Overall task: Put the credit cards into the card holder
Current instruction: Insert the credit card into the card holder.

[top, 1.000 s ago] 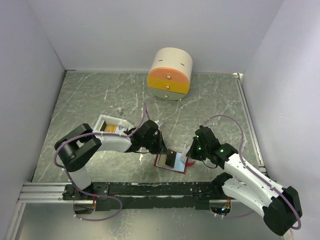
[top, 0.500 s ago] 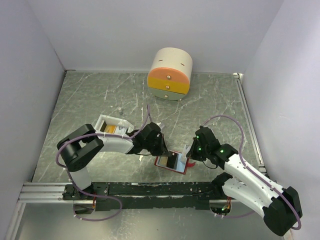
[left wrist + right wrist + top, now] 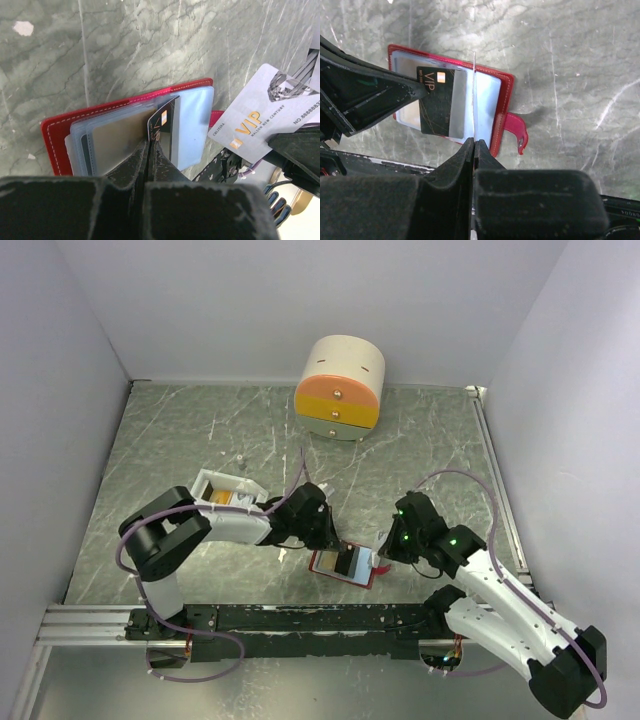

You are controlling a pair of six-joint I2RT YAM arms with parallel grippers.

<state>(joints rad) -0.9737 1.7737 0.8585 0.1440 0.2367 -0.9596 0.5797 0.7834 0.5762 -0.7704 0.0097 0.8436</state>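
Observation:
The red card holder (image 3: 358,581) lies open on the table between my arms, its pale-blue and tan sleeves facing up (image 3: 55,135) (image 3: 502,100). My left gripper (image 3: 328,540) (image 3: 150,145) is shut on a dark credit card (image 3: 347,560) (image 3: 164,122) (image 3: 437,105), whose far end rests over the sleeves. I cannot tell whether it is inside one. My right gripper (image 3: 383,555) (image 3: 474,144) is shut on a silver-grey VIP card (image 3: 255,112), held just right of the holder and seen edge-on (image 3: 474,95) in the right wrist view.
A white tray (image 3: 205,483) holding orange-gold cards sits behind my left arm. The round cream-and-orange drawer box (image 3: 340,388) stands at the back. The holder's red clasp tab (image 3: 516,131) sticks out on its right side. A black rail (image 3: 300,618) runs along the near edge.
My left gripper has slid a little to the right with the dark card. The right arm has shifted slightly right. The card holder has stayed in place.

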